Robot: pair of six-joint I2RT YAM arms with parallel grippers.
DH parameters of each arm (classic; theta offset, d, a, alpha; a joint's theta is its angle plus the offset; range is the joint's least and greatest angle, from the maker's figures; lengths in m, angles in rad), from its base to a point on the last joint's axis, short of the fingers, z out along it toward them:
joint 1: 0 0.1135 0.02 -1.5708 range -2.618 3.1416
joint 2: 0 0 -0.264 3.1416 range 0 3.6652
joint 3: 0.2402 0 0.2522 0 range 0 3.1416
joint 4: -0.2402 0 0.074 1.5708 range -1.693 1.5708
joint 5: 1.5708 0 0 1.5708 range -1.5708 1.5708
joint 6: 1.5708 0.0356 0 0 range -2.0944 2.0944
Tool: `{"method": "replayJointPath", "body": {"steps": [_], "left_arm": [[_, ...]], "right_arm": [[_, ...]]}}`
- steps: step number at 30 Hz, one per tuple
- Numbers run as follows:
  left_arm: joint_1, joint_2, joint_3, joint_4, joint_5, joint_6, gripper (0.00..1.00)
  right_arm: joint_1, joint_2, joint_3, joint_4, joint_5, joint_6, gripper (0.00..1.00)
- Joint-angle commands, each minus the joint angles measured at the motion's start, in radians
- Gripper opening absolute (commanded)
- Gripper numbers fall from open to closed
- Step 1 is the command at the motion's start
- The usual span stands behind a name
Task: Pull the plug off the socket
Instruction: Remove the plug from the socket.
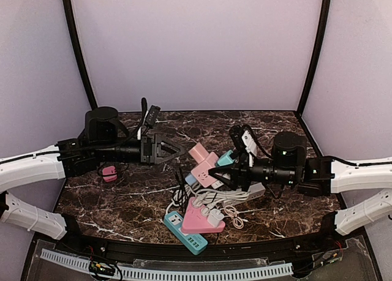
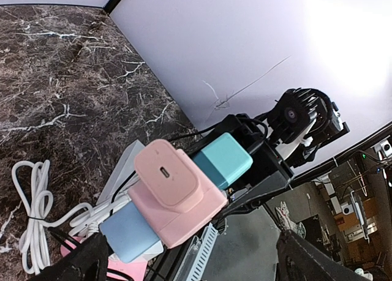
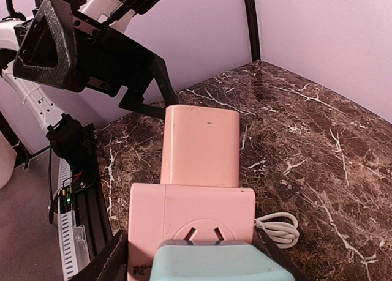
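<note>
Arms [image 1: 116, 151] level, facing inward over the surface [image 1: 122, 201], well off walls [image 1: 196, 48]; left gripper [image 1: 180, 150] spread wide near plug [image 1: 198, 152], right gripper [image 1: 215, 171] clamping socket [image 1: 205, 172].

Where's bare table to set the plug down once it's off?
Front left: bare table between the small pink item and the blue power strip. Back centre, behind the left gripper and right gripper, is free too. Crowded: centre front, cables and the pink power strip heaped by the pink socket that the right gripper holds.
</note>
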State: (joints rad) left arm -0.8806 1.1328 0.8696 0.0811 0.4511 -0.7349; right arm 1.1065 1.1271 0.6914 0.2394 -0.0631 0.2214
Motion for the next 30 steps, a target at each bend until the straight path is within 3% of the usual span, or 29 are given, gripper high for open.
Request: {"method": "replayJointPath", "body": {"steps": [1,19,30], "left_arm": [[-0.01,-0.005,-0.011,0.064,-0.009,-0.037,0.96],[-0.01,0.121,0.026,-0.006,-0.059,-0.135,0.97],[-0.01,0.123,-0.005,0.012,-0.051,-0.158,0.71]], "right_arm": [[0.01,-0.001,0.015,0.099,-0.019,0.001,0.0],[0.125,0.106,0.121,0.001,0.211,-0.16,0.0],[0.215,0.205,0.188,-0.013,0.418,-0.263,0.0]]}}
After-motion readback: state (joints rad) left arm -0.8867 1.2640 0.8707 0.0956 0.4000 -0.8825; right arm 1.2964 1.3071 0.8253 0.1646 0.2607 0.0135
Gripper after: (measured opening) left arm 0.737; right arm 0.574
